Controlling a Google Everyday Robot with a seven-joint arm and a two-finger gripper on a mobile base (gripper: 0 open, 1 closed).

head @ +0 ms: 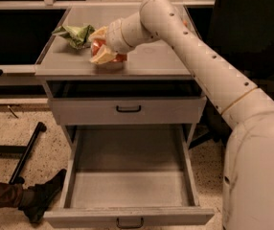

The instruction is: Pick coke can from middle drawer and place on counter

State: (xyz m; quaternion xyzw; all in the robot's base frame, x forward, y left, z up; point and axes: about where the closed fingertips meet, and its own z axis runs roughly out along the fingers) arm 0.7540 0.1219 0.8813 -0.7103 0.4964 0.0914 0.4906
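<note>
On the cabinet top, camera view: my gripper (100,46) sits low over the counter (158,61), near its front edge and left of centre. My arm reaches in from the right. The pale fingers (102,57) are pinched on the coke can (118,57); red shows between them and just behind them. The can looks to be at or almost at the surface. I cannot tell whether its base is touching.

A crumpled green bag (74,34) lies just beside the gripper, to the rear left, apart from the can.

Below, the middle drawer (127,188) is pulled right out. Its tray holds nothing. The upper drawer front (127,110) is nearly closed. A dark shoe (41,200) is on the floor to the left of the open drawer.

Step in hand, my judgement: the pick is done and this is the placing. Task is close to its end.

Next move calls for: settle the can flat and upright, spread the fingers, then lift straight up so that they clear the can. Risk: tipping the can, or brushing the bag on the way out.
</note>
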